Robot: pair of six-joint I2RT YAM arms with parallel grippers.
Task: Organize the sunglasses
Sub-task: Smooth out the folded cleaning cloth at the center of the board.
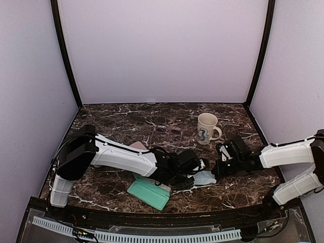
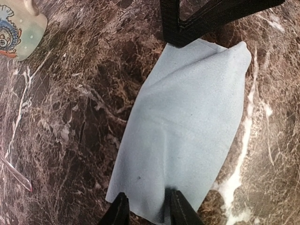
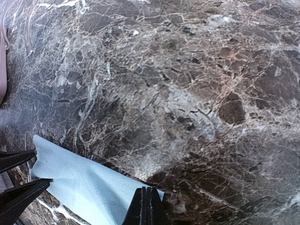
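- Cloth lies flat on the table between the two arms, with a gripper at each end; my guess is that it is being squared or folded to go with a pair
- Near end: left gripper has its jaws narrow but apart, astride the cloth's edge; no clear pinch shows, so it looks set to close on the hem
- Far end: right gripper has its jaws fully closed, tips down on the cloth's corner, likely to pin that end while the other is worked
- Task's thing: pink sunglasses lie on the table well behind the cloth, just left of the mug, and neither arm touches them
- Second one: dark pair cannot be picked out for sure; something black sits under the left wrist in the top view
- Storage: green case lies near the front edge, left of the cloth; pink case peeks out behind the left arm
- Progress, as I judge it: early, with no sunglasses cased yet
- Risk: thin cloth may bunch or slide instead of folding
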